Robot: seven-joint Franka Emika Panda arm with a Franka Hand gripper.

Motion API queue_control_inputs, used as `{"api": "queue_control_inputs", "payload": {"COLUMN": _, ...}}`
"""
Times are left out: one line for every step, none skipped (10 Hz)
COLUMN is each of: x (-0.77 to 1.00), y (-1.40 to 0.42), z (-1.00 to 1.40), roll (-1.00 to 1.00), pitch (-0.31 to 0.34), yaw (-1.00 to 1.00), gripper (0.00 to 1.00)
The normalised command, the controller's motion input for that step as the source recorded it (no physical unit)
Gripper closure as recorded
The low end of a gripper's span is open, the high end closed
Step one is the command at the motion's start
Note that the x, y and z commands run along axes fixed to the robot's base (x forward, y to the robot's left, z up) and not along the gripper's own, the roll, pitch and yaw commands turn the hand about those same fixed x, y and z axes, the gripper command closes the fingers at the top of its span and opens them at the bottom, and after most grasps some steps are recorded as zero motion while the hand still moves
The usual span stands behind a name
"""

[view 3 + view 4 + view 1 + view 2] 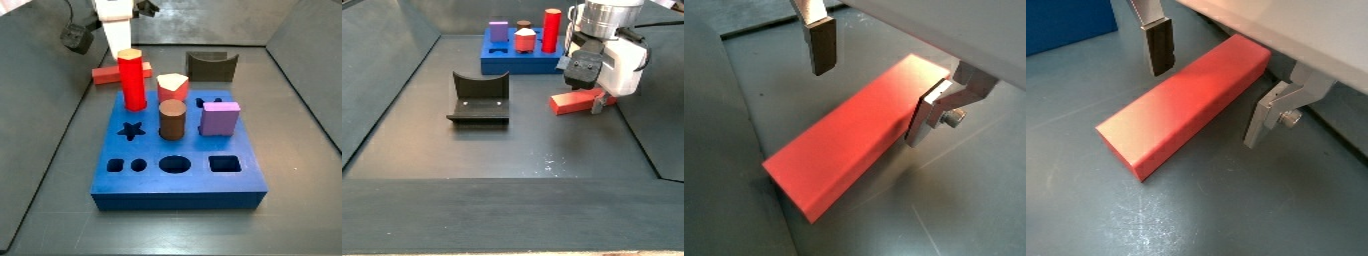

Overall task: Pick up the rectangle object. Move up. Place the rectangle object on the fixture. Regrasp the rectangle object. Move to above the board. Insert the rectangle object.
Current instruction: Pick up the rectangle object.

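Fixture [478, 98] at left on the grey floor, red bar [573, 102] lying flat to its right, gripper [588, 88] low over the bar's middle, fingers [819, 46] spread astride it, pads not touching, board [524, 55] behind.

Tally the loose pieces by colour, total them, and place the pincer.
Red: 3 (bar, post, pale-topped piece)
Brown: 1 (cylinder)
Purple: 1 (cube)
Total: 5
Pincer: open, astride the bar.
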Motion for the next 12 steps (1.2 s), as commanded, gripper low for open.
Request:
{"api": "queue_control_inputs", "payload": {"x": 0.00, "y": -0.01, "z": -0.16, "roll": 0.00, "pitch": 0.000, "yaw": -0.03, "gripper": 0.00}}
{"api": "queue_control_inputs", "payload": {"x": 0.00, "y": -0.08, "z": -0.43, "roll": 0.02, "pitch": -0.003, "yaw": -0.05, "gripper": 0.00}}
{"api": "queue_control_inputs", "payload": {"x": 0.00, "y": -0.06, "z": -0.51, "roll": 0.00, "pitch": -0.063, "yaw": -0.05, "gripper": 0.00}}
{"api": "queue_control_inputs", "payload": {"x": -0.02, "y": -0.13, "z": -0.82, "roll": 0.00, "pitch": -0.121, "yaw": -0.07, "gripper": 0.00}}
{"api": "queue_control_inputs", "payload": {"x": -0.04, "y": -0.08, "z": -0.55, "roll": 0.00, "pitch": -0.136, "yaw": -0.04, "gripper": 0.00}}
{"api": "queue_control_inputs", "payload": {"x": 0.00, "y": -0.04, "z": -0.18, "roll": 0.01, "pitch": -0.019, "yaw": 0.00, "gripper": 0.00}}
{"api": "queue_control_inputs", "payload": {"x": 0.00, "y": -0.01, "z": -0.18, "roll": 0.00, "pitch": -0.020, "yaw": -0.01, "gripper": 0.00}}
{"api": "queue_control_inputs", "payload": {"x": 0.00, "y": 0.00, "z": 0.00, "roll": 0.00, "pitch": -0.004, "yaw": 0.00, "gripper": 0.00}}
{"api": "queue_control_inputs", "payload": {"x": -0.01, "y": 0.00, "z": 0.00, "roll": 0.00, "pitch": 0.000, "yaw": -0.01, "gripper": 0.00}}
{"api": "queue_control_inputs", "payload": {"x": -0.02, "y": 0.00, "z": 0.00, "roll": 0.03, "pitch": 0.000, "yaw": -0.04, "gripper": 0.00}}
{"api": "queue_control_inputs", "payload": {"x": 0.00, "y": 0.00, "z": 0.00, "roll": 0.00, "pitch": 0.000, "yaw": 0.00, "gripper": 0.00}}
{"api": "queue_control_inputs", "payload": {"x": 0.00, "y": 0.00, "z": 0.00, "roll": 0.00, "pitch": 0.000, "yaw": 0.00, "gripper": 1.00}}
